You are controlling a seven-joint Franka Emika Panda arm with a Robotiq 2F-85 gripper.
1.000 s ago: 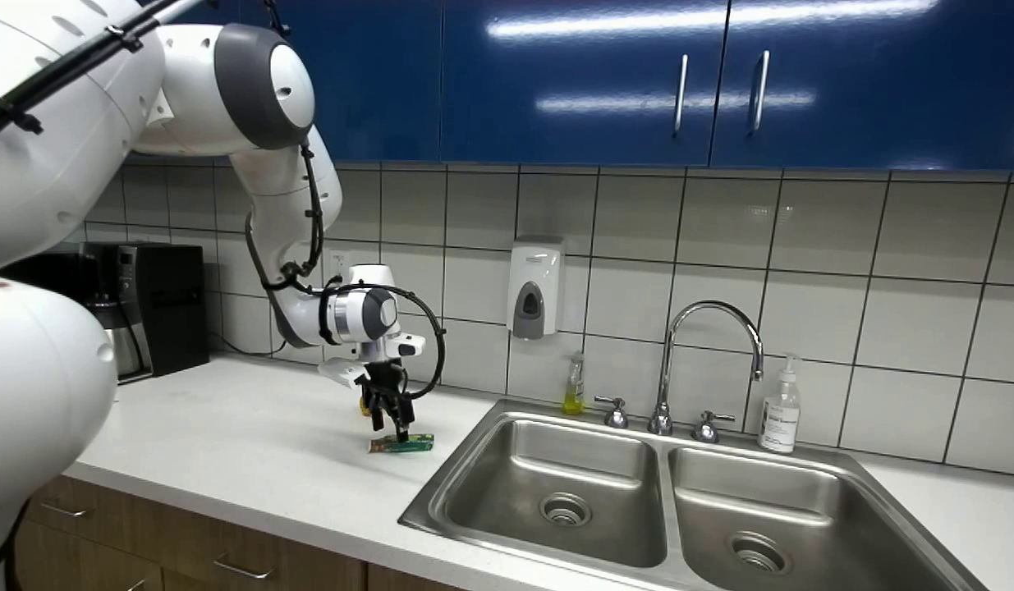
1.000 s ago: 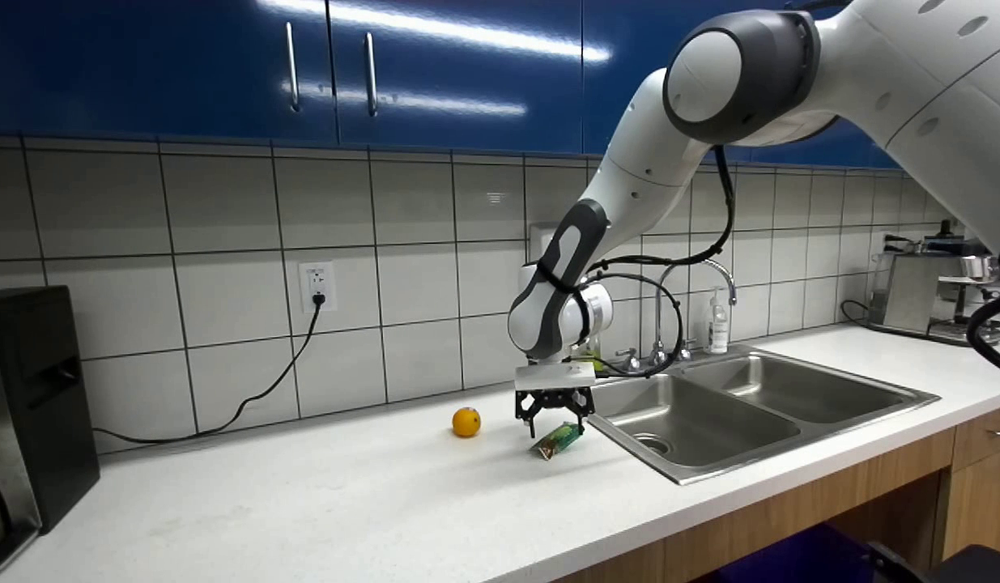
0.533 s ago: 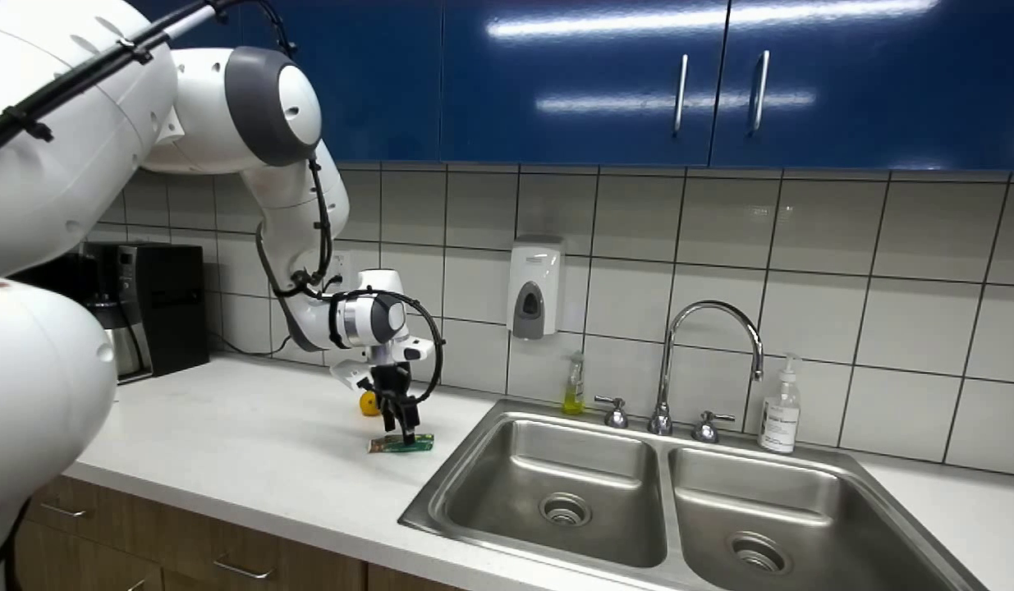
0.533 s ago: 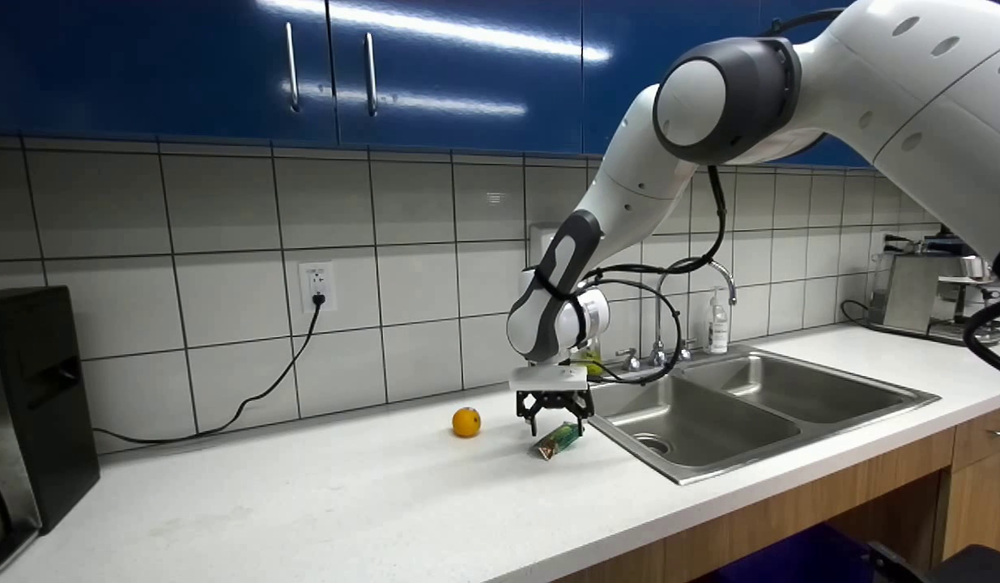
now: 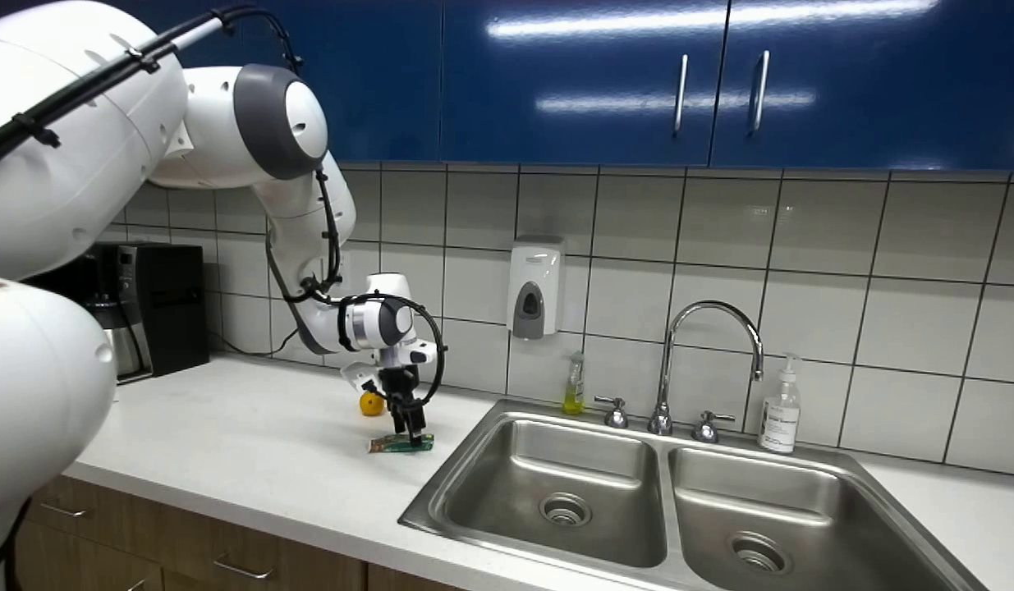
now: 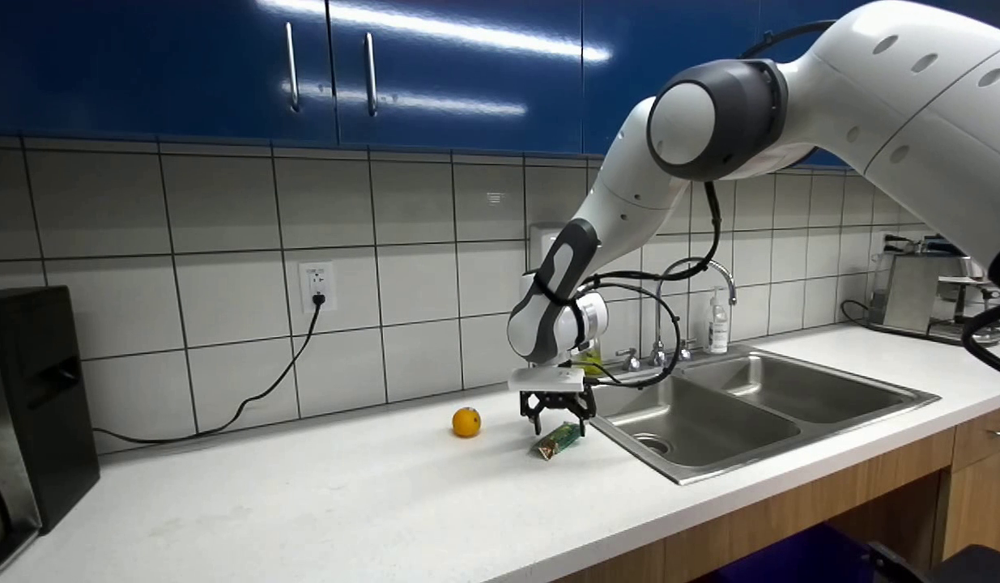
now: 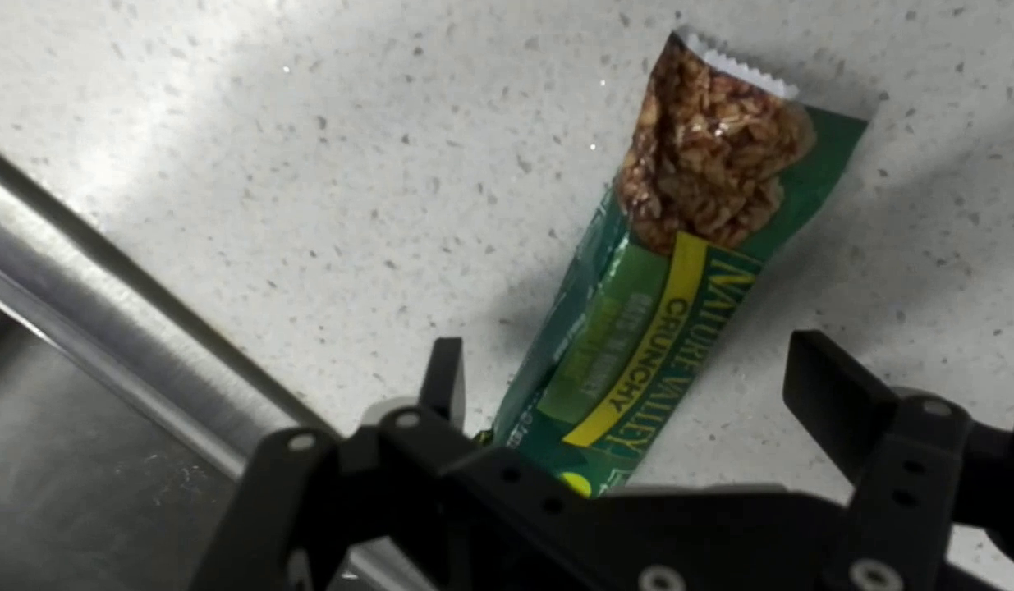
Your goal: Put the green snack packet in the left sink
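The green snack packet [image 5: 387,444] lies flat on the white counter left of the double sink. It also shows in an exterior view [image 6: 558,441] and in the wrist view [image 7: 679,279], slanted, its lower end hidden by my gripper. My gripper [image 5: 406,435] points down just over the packet, fingers apart with nothing held. In the wrist view my gripper [image 7: 626,369] is open, with the packet's lower half between the fingers, closer to the left one. Touching cannot be told. The left sink [image 5: 548,468] is the steel basin nearest the packet, also visible in an exterior view [image 6: 694,429].
An orange [image 6: 466,422] sits on the counter behind the packet. The raised steel sink rim [image 7: 145,328] runs close beside the gripper. A faucet [image 5: 663,377], a yellow bottle [image 5: 573,386] and a pump bottle [image 5: 780,414] stand behind the sink. The right basin [image 5: 769,492] adjoins.
My gripper has moved a little right and slightly down over the packet, and the upper arm has lowered. The fingers stay apart. The packet has not moved.
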